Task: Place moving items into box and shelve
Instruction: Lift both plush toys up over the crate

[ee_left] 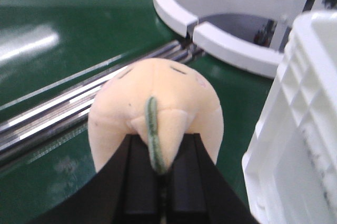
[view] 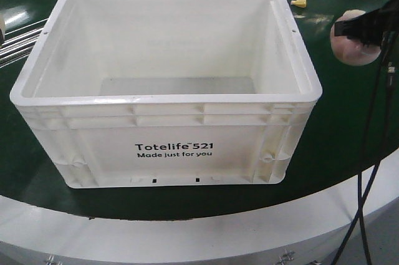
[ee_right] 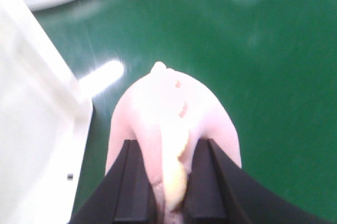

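At the left, the left gripper [ee_left: 160,153] has its two black fingers drawn almost together, pinching the yellow toy [ee_left: 158,92] by the green stripe down its back. That toy is over the green bench [ee_left: 63,18], outside the left wall of the box [view: 168,153], with metal rails [ee_left: 58,116] just behind it; whether it touches the bench I cannot tell. The box stands in the middle of the bench near the front edge, open at the top, its black print facing front. At the right, the right gripper [view: 358,28] is narrowed onto the pink toy [view: 352,50], clamping its yellow crest between the fingers. This toy is outside the box too, just beside its far right corner, over the bench
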Controlling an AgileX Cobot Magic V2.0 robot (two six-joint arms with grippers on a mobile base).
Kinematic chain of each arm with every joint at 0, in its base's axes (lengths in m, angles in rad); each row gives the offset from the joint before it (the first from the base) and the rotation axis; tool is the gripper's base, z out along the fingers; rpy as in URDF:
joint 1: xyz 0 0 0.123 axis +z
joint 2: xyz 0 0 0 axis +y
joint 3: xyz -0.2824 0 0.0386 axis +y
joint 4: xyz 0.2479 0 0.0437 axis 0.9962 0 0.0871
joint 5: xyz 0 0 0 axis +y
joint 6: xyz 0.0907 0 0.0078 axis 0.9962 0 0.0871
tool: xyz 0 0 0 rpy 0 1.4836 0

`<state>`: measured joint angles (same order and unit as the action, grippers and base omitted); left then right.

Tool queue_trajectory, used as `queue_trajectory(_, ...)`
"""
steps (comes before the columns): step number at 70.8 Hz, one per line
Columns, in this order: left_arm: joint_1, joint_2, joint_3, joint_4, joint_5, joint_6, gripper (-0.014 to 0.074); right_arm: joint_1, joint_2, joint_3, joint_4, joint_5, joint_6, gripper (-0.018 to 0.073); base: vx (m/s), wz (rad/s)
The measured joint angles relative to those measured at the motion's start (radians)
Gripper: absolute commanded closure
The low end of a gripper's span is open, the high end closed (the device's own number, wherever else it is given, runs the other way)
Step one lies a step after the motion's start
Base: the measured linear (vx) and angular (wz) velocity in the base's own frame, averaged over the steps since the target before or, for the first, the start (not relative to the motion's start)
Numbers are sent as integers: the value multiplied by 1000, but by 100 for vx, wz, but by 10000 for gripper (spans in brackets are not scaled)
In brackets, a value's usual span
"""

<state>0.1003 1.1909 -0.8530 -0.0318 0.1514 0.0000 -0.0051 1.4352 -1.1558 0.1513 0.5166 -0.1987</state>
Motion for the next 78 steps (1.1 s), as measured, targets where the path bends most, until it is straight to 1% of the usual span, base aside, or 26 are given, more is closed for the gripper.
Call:
queue_trajectory(15,0,-56,-37,-3,2,0,622,0,-84,0,-6,-45,-25,574,0,0)
queue_trajectory(27,-7,-89,-95,-59,2,0,623,0,-148,-1,-4,-79,-31,574,0,0)
queue_trajectory(33,-36,-90,-108,-69,0,0,623,0,-167,-2,11,-82,-32,574,0,0)
queue_trajectory(38,-75,-90,-108,-72,1,0,623,0,-180,-2,36,-83,-41,574,0,0)
queue_trajectory(44,-136,-87,-111,-73,-1,0,623,12,-186,-2,76,-91,-77,574,0,0)
queue_trajectory(51,-215,-79,-111,-73,-11,0,623,68,-188,-2,113,-106,-152,574,0,0)
queue_trajectory(58,-288,-58,-111,-74,-23,0,621,165,-188,-2,143,-113,-207,574,0,0)
queue_trajectory(69,-401,1,-111,-75,-40,0,619,310,-183,-2,163,-148,-238,574,0,0)
queue_trajectory(78,-459,44,-111,-75,-53,0,616,407,-156,-3,167,-182,-241,574,0,0)
